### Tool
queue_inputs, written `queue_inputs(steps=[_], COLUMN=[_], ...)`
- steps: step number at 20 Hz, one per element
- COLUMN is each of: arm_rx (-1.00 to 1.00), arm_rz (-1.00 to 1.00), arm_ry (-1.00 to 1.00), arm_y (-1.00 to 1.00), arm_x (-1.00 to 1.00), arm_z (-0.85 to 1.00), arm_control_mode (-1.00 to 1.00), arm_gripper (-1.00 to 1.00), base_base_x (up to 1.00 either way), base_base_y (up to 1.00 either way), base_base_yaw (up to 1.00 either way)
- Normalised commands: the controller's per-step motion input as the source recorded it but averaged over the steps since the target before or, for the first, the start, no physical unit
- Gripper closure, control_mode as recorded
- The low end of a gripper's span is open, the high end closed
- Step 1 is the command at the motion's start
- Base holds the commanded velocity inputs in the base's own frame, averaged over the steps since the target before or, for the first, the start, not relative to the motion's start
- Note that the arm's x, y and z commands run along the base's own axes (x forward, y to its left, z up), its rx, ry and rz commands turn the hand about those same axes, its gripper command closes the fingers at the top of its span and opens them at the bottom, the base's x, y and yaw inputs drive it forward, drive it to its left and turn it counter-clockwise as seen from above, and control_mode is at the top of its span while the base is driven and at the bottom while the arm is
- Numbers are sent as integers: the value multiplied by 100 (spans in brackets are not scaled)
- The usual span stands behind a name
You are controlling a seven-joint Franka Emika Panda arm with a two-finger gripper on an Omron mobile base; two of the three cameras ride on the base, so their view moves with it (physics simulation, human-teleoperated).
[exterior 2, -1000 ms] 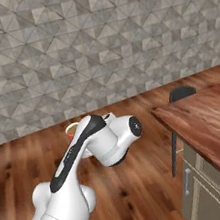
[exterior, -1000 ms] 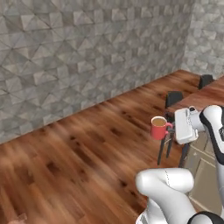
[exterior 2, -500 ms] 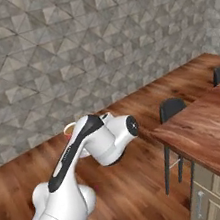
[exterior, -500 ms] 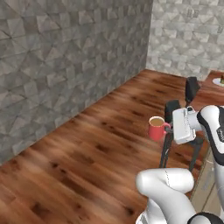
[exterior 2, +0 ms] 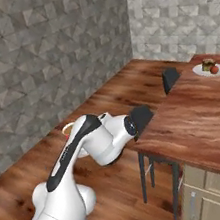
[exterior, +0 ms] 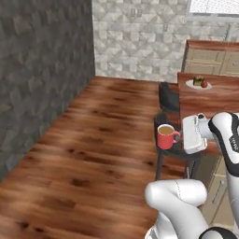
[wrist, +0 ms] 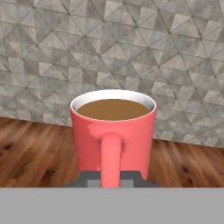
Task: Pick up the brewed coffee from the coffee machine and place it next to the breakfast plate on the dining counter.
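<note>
Since the earlier frames the base has turned, so both base views now take in the room's corner and the dining counter (exterior: 205, 95) with the breakfast plate (exterior: 198, 84) on it, while the red mug (exterior: 165, 136) sits in the gripper (exterior: 179, 136) much as it did before. From the left base view, the mug hangs upright in the air, brown coffee showing at its rim, its handle pointing toward the white hand that grips it; behind and below it stand dark stools (exterior: 169, 97) along the counter's near edge, and the plate with its pastry and small red fruit lies well apart, at the far end of the wood top. From the right base view, the arm hides most of the mug (exterior 2: 67, 131), leaving only a sliver of its rim to the left of the white forearm; the counter (exterior 2: 199, 117) stretches along the right, beige cabinet fronts under it, a dark stool (exterior 2: 142, 119) tucked at its edge, and the plate (exterior 2: 208, 71) sits near the far end. From the hand view, the mug (wrist: 113, 135) stands close and upright, coffee level near the white inner rim, its handle facing the camera and pinched between the dark fingertips (wrist: 89, 178) at the bottom, with the grey stone wall and wood floor behind.
</note>
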Motion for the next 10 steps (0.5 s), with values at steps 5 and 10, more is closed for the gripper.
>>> queue_inputs(steps=[5,10], arm_rx=[0,0], arm_rz=[0,0], arm_ry=[0,0], arm_y=[0,0], arm_x=[0,0], arm_z=[0,0], arm_control_mode=[100,100], arm_gripper=[100,100], base_base_x=[81,89], base_base_y=[51,97], base_base_yaw=[-60,-49])
